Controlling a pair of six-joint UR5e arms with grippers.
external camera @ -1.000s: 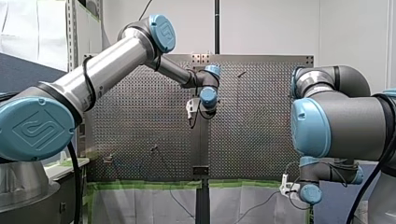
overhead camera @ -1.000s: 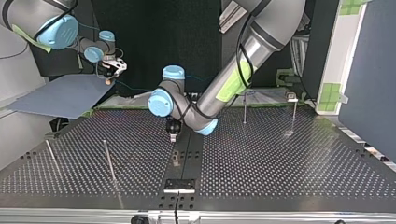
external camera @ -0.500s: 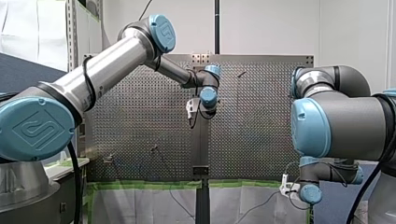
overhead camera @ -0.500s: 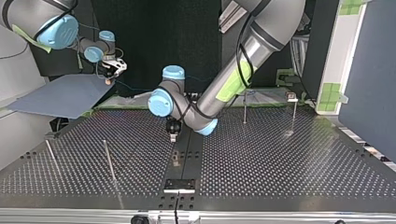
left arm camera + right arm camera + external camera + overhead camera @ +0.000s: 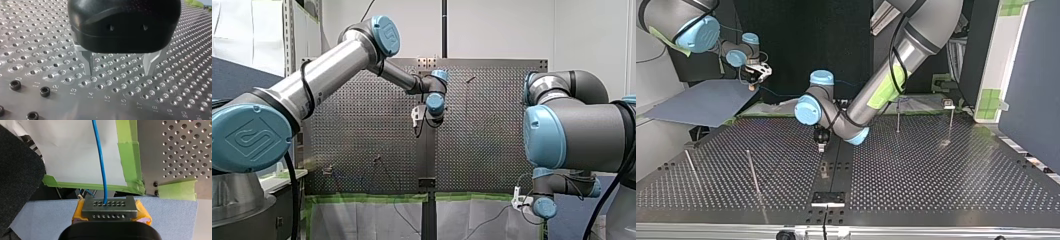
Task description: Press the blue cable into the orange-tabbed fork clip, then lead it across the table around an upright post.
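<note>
No movement over last second, both arms idling, so you're not advancing routing yet. Your right tool point(image 5: 110, 211) is clenching blue cable point(image 5: 101, 162) off tabletop point(image 5: 37, 50) corner (beyond green tape point(image 5: 127, 157)). Your left tool point(image 5: 117, 71) is hanging spread, empty, mid-tabletop. Posts point(image 5: 897, 116) standing well apart, leaving you wide lanes.

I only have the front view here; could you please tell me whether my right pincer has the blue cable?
Observer: Yes, the right wrist view shows the blue cable leaving from between my right pincer's yellow pads.
Operator: Thank you. And is my left pincer open?
Observer: Yes, in the left wrist view my left pincer stands open, with nothing between its metal fingers.
Operator: What lies under it?
Observer: The perforated table; no cable shows in that view.
</note>
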